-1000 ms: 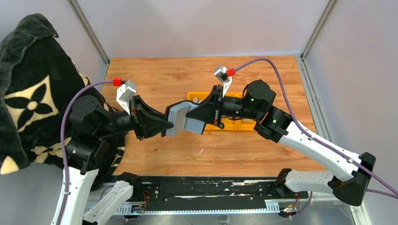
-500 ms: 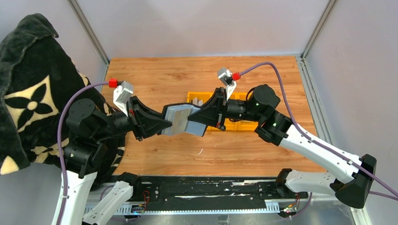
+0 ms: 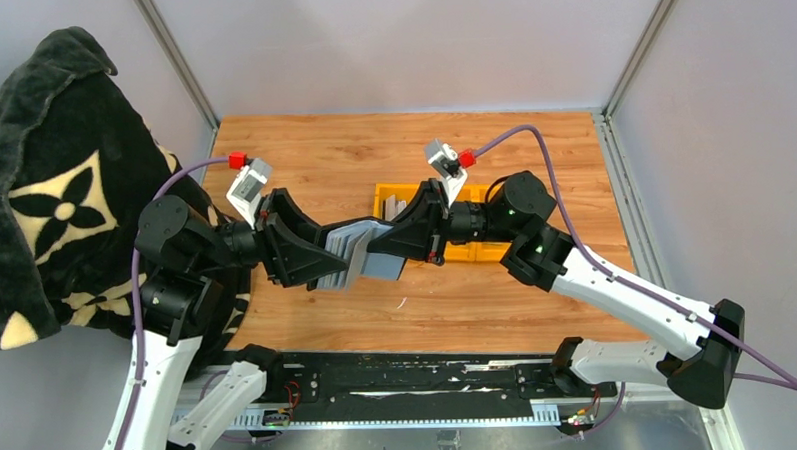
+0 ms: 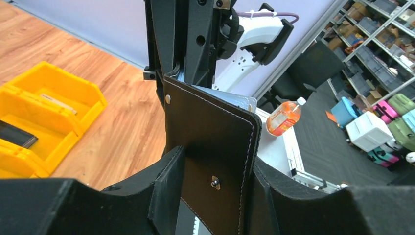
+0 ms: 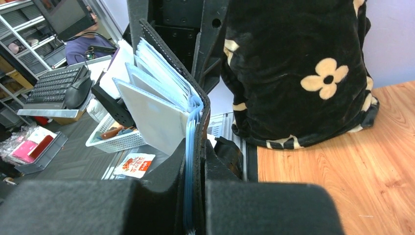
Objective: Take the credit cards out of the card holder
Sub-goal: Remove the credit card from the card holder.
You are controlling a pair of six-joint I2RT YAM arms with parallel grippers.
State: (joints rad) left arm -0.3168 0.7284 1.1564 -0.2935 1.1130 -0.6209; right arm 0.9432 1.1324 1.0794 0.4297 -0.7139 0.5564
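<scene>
The black card holder [image 3: 368,258] hangs in mid-air over the table, between my two grippers. My right gripper [image 3: 393,240] is shut on one cover and the bluish sleeve edges, which sit edge-on between its pads [image 5: 198,196]. Grey-white credit cards [image 5: 154,100] fan out of the card holder [image 5: 201,105] towards the left arm. In the left wrist view the other cover [image 4: 210,132], with its snap stud, lies flat-on between the spread fingers of my left gripper [image 4: 215,196]. That left gripper [image 3: 324,258] stands open around the cover; whether its fingers touch the edges is unclear.
A yellow bin [image 3: 385,193] sits on the wooden table behind the right gripper, mostly hidden by it. Seen from the left wrist, the bin [image 4: 73,83] holds a black flat item [image 4: 17,134] and a pale card-like piece. A black flowered blanket [image 3: 53,187] drapes at the left.
The left jaws have widened and that gripper has risen a little. The card holder has spread open, its cards now fanned. The right gripper has shifted slightly towards my base, still shut.
</scene>
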